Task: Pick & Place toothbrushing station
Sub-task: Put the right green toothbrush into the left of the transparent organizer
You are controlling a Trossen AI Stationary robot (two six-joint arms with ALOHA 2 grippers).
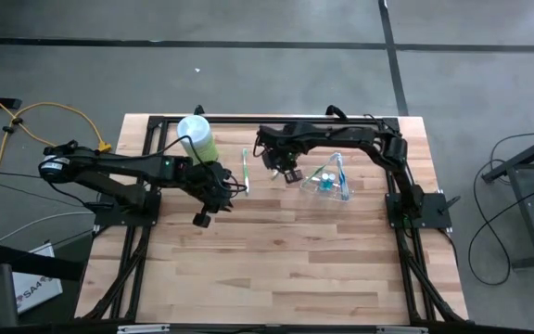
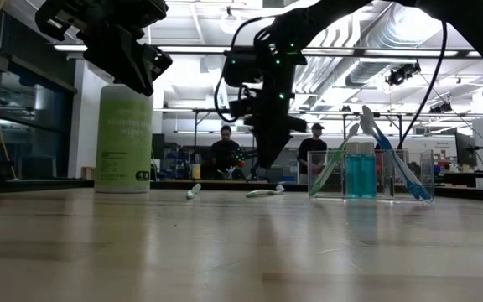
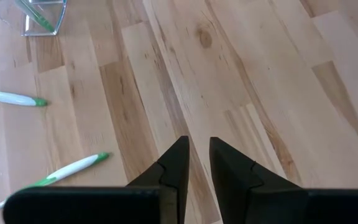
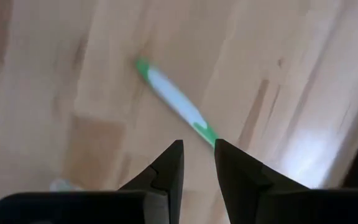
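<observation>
Wooden table top under two dark arms, with a workshop and standing people beyond the far edge in the low view. The clear holder stands upright toward the far right of the table; it already carries two toothbrushes leaning against its walls, one with a blue handle and one with a green handle, along with a blue-tinted item standing inside it.

Two green-and-white toothbrushes are not yet in the holder. One lies flat on the boards to the left of the holder, between the two grippers; the low view shows a second lying near it on the far side of the table.

The right gripper hangs above the table just left of the holder, over a loose green-and-white toothbrush; its fingers stand a little apart and hold nothing. The left gripper hovers farther left, near the loose toothbrushes, its fingers likewise slightly parted with only bare wood between them. A tall pale-green bottle with a white cap stands at the far left, apart from the work.

Judged from this arrangement, the task is partly complete: two toothbrushes are placed, and two remain to be picked up and set into the holder. No grasp is under way.
</observation>
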